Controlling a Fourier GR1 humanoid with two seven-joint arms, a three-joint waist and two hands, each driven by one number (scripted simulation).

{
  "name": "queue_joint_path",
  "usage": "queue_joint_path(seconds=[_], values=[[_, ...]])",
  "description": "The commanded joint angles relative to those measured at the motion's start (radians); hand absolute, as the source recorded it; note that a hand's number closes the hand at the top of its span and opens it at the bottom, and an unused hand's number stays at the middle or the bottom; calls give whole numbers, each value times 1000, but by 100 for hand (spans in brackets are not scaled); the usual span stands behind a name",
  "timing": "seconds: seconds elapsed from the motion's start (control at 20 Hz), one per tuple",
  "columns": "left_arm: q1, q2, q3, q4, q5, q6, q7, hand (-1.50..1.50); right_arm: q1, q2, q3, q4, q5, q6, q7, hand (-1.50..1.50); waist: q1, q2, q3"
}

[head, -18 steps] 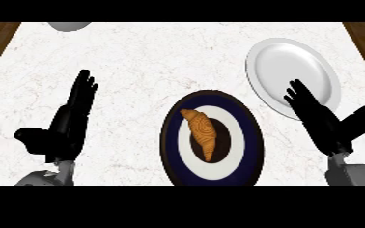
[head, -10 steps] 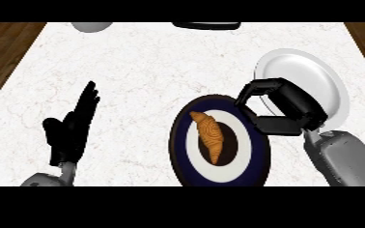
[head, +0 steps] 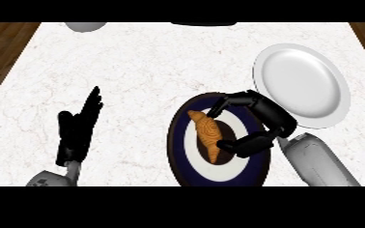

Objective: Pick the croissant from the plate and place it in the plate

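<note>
While my right hand (head: 265,121) curls around the croissant (head: 206,134) on the dark-rimmed plate (head: 178,147) at the frame's lower middle, fingers at its upper tip and thumb by its lower end, I judge the danger is a pinch by the tips only, letting it slip. My left hand (head: 77,128) rests straight-fingered at lower left. Farther up right waits the white plate (head: 303,84).

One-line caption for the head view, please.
Right robot hand curls around the croissant on the dark plate; white plate waits beside; left robot hand rests open.
</note>
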Motion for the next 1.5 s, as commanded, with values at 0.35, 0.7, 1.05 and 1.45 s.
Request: queue_joint_path(seconds=[0.35,0.7,1.05,1.45], values=[[1,-15,21,29,-20,11,13,0,-198,-103,151,89,385,33,-171,-150,-25,-12,-1],[13,0,26,-25,-38,4,48,0,-348,-65,220,50,537,136,62,-150,-25,-14,-1],[35,-53,36,62,-46,-18,-34,0,-395,-31,312,105,638,326,169,-150,-27,-9,-1],[43,-65,75,0,-78,-45,7,0,-403,116,257,218,755,397,207,-150,-23,-8,-1]])
